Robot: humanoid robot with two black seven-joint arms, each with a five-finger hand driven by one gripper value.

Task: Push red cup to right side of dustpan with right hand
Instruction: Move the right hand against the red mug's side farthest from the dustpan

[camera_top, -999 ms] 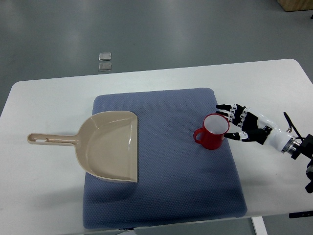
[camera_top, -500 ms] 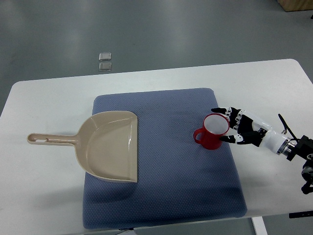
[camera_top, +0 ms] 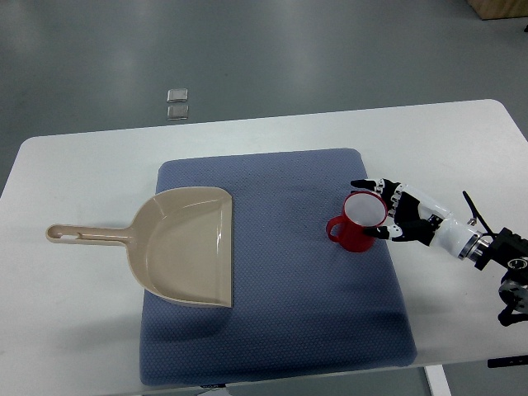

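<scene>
Top view: right robot hand (camera_top: 394, 216), fingers spread, touches the red cup (camera_top: 358, 223) (contact side hidden).

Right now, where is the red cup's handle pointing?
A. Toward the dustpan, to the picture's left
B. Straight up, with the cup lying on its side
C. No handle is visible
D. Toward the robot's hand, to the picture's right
A: the red cup stands upright on the blue mat, its handle sticking out on the left toward the dustpan, while the right hand is against its opposite side.
</scene>
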